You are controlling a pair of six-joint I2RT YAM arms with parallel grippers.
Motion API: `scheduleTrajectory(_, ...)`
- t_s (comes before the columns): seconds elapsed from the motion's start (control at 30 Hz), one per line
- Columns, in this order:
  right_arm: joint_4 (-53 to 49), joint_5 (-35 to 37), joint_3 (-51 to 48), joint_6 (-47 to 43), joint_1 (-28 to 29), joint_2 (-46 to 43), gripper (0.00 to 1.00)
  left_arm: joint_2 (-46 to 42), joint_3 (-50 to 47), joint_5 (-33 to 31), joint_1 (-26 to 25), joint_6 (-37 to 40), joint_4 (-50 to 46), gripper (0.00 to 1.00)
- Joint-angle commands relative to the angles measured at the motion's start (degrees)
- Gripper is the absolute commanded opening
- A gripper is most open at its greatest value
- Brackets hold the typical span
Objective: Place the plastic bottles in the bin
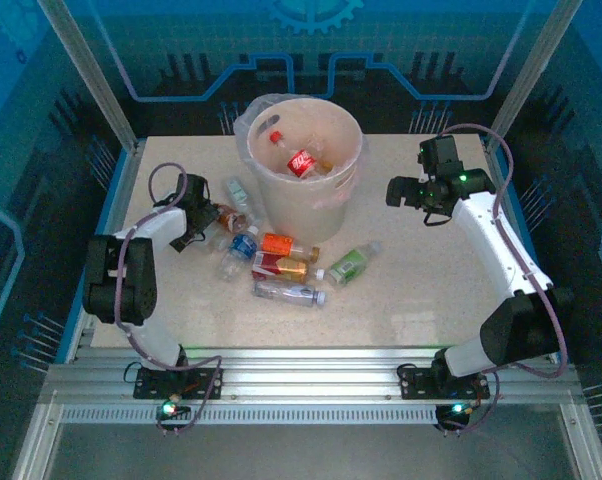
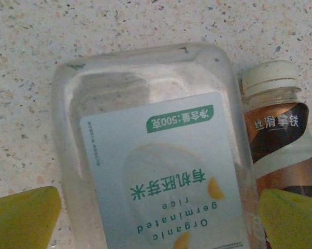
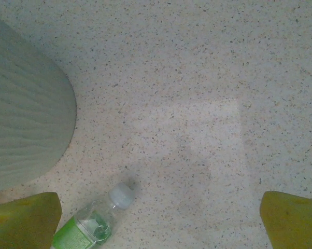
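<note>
The beige-white bin stands at the back middle of the table, with a red-labelled bottle and other bottles inside. Several plastic bottles lie in front of it and to its left. My left gripper is open and low over the left cluster. In the left wrist view its yellow fingertips stand either side of a clear bottle with a white and green label. A brown bottle with a white cap lies beside it. My right gripper hangs open to the right of the bin with nothing between its fingers.
A green-labelled bottle lies right of the pile. An orange-labelled one, a red and yellow one and a clear one lie mid-table. The bin wall is close on the right gripper's left. Frame posts stand at the corners.
</note>
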Motion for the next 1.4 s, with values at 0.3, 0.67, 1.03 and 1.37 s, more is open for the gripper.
scheduleTrajectory(0.3, 0.59, -1.54, -0.52, 1.02, -0.82, 0.68, 1.00, 4.42, 1.03, -0.98, 0.84, -0.64, -1.74, 0.99)
scheduleTrajectory(0.67, 0.85, -2.79, -0.62, 1.43, -0.76, 1.28, 1.00, 3.23, -1.28, -0.38, 2.08, -0.97, -1.17, 0.99)
scheduleTrajectory(1.03, 0.89, -3.42, -0.50, 1.61, -0.61, 1.64, 1.00, -7.72, -6.62, -3.14, 2.16, -3.55, -2.20, 0.99)
scheduleTrajectory(1.37, 1.20, -4.12, -0.43, 1.62, -0.38, 2.35, 1.00, -10.71, -4.71, -2.38, 2.17, -2.97, -2.04, 0.99)
